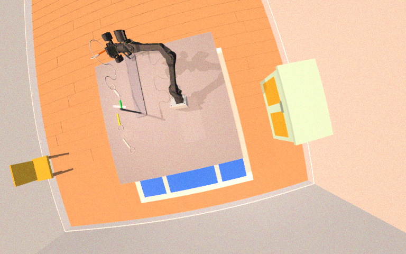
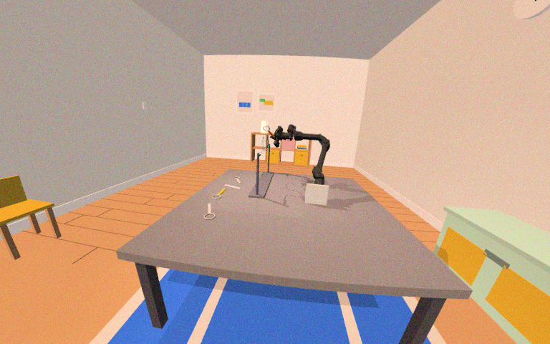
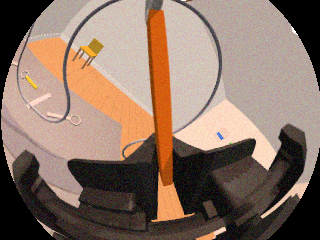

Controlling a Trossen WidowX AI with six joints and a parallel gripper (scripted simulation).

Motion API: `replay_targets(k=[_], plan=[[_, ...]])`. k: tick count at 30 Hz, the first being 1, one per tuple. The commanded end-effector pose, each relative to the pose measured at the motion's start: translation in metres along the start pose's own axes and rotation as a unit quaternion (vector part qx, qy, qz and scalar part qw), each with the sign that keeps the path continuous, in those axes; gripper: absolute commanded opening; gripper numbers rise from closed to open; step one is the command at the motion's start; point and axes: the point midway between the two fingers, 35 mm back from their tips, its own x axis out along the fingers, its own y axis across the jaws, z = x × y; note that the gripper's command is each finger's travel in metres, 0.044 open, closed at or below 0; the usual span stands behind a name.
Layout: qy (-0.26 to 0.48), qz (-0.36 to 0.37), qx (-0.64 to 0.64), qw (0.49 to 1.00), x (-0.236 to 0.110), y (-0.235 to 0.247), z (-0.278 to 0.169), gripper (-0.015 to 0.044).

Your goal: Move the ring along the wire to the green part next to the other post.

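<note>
My gripper point(image 1: 105, 51) point(image 2: 275, 135) point(image 3: 159, 136) is shut on the orange handle point(image 1: 102, 52) point(image 2: 271, 132) point(image 3: 161, 90). The handle points away from the fingers, with the ring point(image 1: 94, 56) point(image 2: 266, 127) at its far end. In the wrist view the ring is cut off at the top. The ring is high up, at the grey wire's point(image 1: 115, 71) point(image 3: 220, 65) big loop; the wire appears to cross it, but any contact is too small to tell. One green part point(image 1: 120, 103) is by the near post point(image 1: 130, 110) point(image 2: 257, 174); another green part point(image 2: 268, 145) is by the far post point(image 2: 268, 162).
The posts stand on a dark base plate point(image 1: 137, 89) point(image 2: 263, 188). On the table point(image 1: 194, 132) point(image 2: 304, 235) beside it lie a yellow-handled ring point(image 1: 118, 119) point(image 2: 221, 192), white-handled rings point(image 1: 127, 143) point(image 2: 209, 208) and a white bar point(image 2: 232, 186). The arm reaches over the table's far edge.
</note>
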Motion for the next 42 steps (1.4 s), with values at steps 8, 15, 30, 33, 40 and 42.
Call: replay_targets(k=[8,15,30,33,40,42], plan=[[-0.011,-0.028,-0.066,0.997,0.001,-0.003,0.001,-0.015],[-0.016,-0.046,-0.106,0.993,0.001,-0.006,0.002,-0.015],[0.014,-0.091,-0.19,0.977,-0.009,-0.011,0.003,-0.015],[0.014,-0.1,-0.207,0.973,-0.01,-0.012,0.004,-0.015],[0.008,-0.119,-0.244,0.962,-0.01,-0.014,0.005,-0.015],[0.007,-0.125,-0.255,0.959,-0.01,-0.015,0.005,-0.015]])
